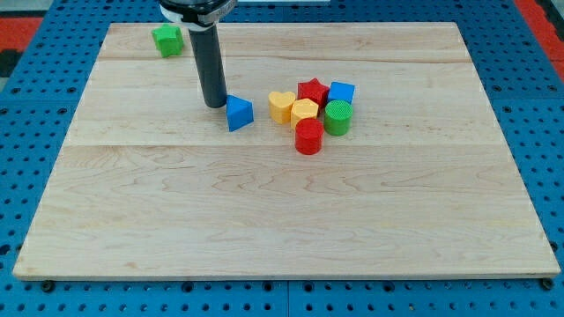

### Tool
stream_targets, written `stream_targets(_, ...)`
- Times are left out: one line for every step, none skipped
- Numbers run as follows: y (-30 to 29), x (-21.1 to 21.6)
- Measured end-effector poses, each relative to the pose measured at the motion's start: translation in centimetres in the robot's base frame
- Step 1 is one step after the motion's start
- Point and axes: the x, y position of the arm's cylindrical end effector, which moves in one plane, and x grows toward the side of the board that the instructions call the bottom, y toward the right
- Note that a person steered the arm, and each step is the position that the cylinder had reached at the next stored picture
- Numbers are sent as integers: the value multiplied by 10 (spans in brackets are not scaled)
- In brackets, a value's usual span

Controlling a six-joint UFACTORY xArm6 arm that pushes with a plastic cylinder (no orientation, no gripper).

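My tip (214,105) is set just left of the blue triangular block (238,114), seemingly touching it. No gripper is fitted. The block is judged light, rigid, easily slid by its flat left face.

Pale wooden board (264,220), green block (166,40) top left, blue triangle (239,114), coloured cluster (313,113) near centre

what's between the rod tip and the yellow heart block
The blue triangle, just right of my tip; whether they touch is unclear. A short bare stretch of board separates it from the yellow heart, in the camera view.
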Motion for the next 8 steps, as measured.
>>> stream_targets(27,-1)
stream_targets(69,9)
stream_targets(52,13)
stream_targets(-30,13)
stream_targets(-24,14)
stream_targets(-19,22)
stream_targets(-15,43)
stream_targets(21,55)
